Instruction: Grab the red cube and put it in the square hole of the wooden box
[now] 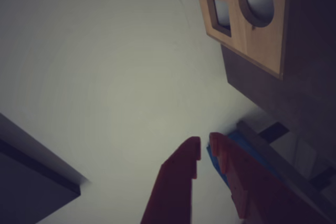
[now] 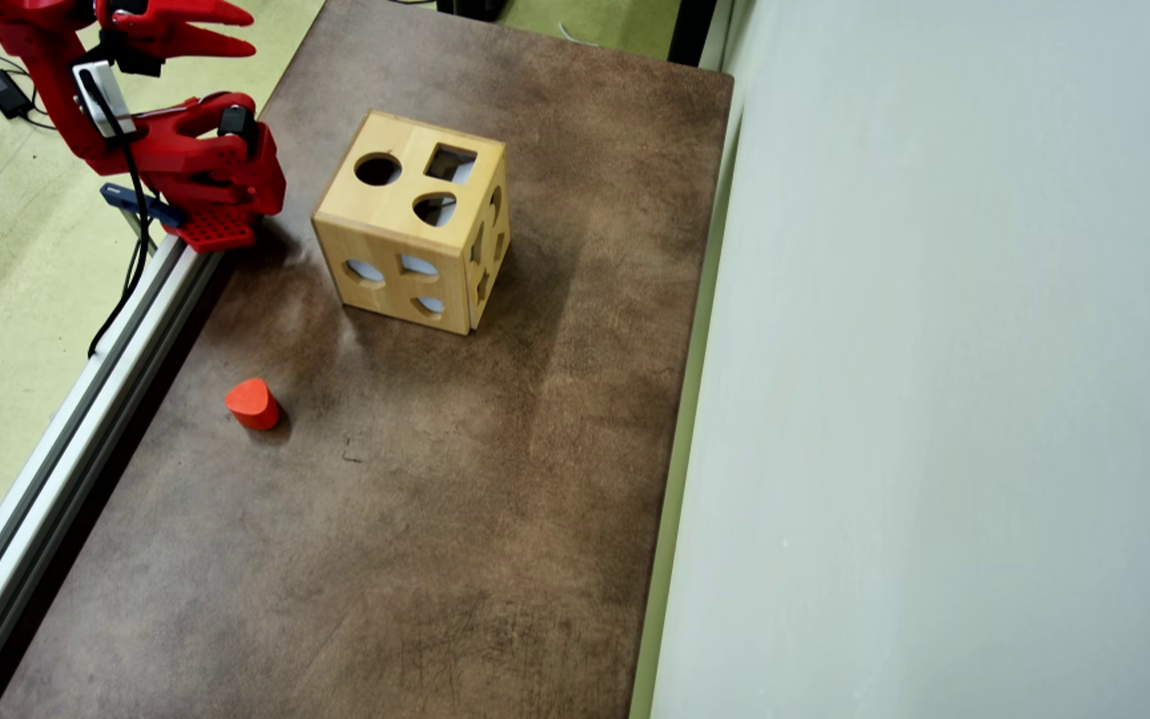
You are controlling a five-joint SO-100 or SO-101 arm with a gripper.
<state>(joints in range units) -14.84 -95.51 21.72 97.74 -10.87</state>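
Observation:
The wooden box (image 2: 387, 240) stands on the brown table, left of centre, its top face showing a round hole, a teardrop hole and the square hole (image 2: 450, 163). The wrist view catches that box (image 1: 262, 43) at the top right with the square hole (image 1: 219, 15) beside a round one. The red cube is out of view in both frames. My red gripper (image 2: 251, 30) hangs high at the table's far left corner, well away from the box. Seen from the wrist, the gripper (image 1: 205, 145) is open by a narrow gap with nothing between its fingers.
An orange-red block with a rounded teardrop top (image 2: 253, 402) sits near the table's left edge. An aluminium rail (image 2: 66, 429) runs along that edge, with a blue clamp (image 2: 141, 205) at the arm's base. A pale wall (image 2: 934, 350) borders the right side.

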